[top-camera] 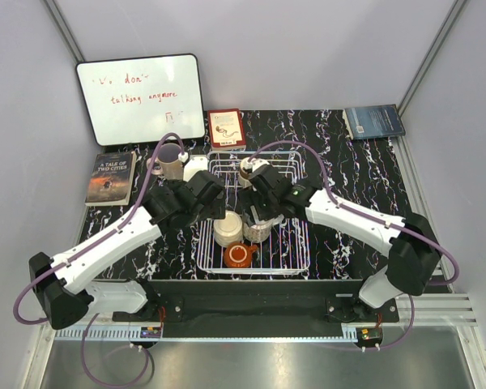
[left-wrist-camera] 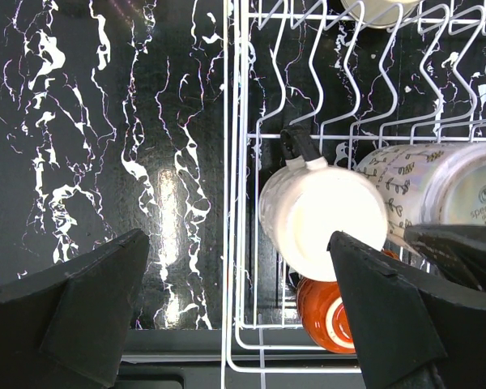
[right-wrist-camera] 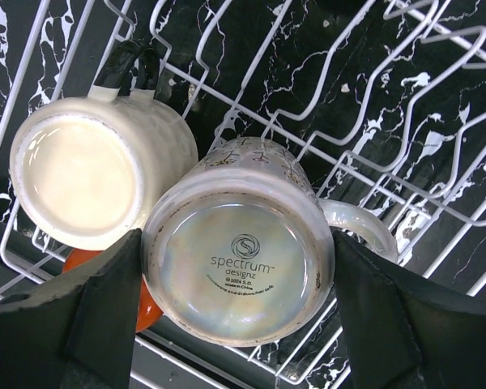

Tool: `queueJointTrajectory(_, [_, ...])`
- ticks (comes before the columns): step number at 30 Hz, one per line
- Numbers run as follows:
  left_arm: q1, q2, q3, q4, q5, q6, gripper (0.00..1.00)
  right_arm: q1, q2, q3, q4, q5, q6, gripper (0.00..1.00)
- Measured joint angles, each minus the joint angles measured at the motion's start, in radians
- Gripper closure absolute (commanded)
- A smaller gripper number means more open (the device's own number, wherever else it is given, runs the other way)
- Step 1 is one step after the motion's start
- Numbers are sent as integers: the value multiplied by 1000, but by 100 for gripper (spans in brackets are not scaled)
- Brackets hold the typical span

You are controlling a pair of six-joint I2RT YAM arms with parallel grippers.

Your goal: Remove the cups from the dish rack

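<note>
The white wire dish rack (top-camera: pixel 287 243) stands mid-table. In it a cream mug (top-camera: pixel 228 228) and a speckled mug (top-camera: pixel 257 231) stand upside down, with an orange-red mug (top-camera: pixel 240 255) in front of them. A brown-rimmed cream mug (top-camera: pixel 248 168) sits at the rack's back. A pale pink mug (top-camera: pixel 170 162) stands on the table to the left. My right gripper (right-wrist-camera: pixel 237 275) is closed on the speckled mug (right-wrist-camera: pixel 239 271). My left gripper (left-wrist-camera: pixel 236 267) is open above the rack's left edge (left-wrist-camera: pixel 231 203), beside the cream mug (left-wrist-camera: pixel 320 219) and the orange-red mug (left-wrist-camera: pixel 320 312).
A whiteboard (top-camera: pixel 140 99) leans on the back wall. A book (top-camera: pixel 112 177) lies at the left, a red booklet (top-camera: pixel 226 128) behind the rack and a blue book (top-camera: pixel 373 121) at the far right. A small white part of my left arm shows beside the pink mug.
</note>
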Motion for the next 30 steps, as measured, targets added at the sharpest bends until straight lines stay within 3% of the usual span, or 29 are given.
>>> queueJointTrajectory(1, [0,0,0,0,0,0,1,0,-7,-6,1,-3,6,98])
queueJointTrajectory(2, [0,2,0,0,0,1,1,0,-13,-13,0,-5,14,100])
queueJointTrajectory(15, [0,32,12,8,0,7,1,6,-91,-14,-161,22,106,100])
queueJointTrajectory(19, [0,40,18,18,0,6,1,6,-95,20,-256,50,119,100])
queueJointTrajectory(30, [0,45,18,19,1,-10,1,6,-100,123,-316,89,138,100])
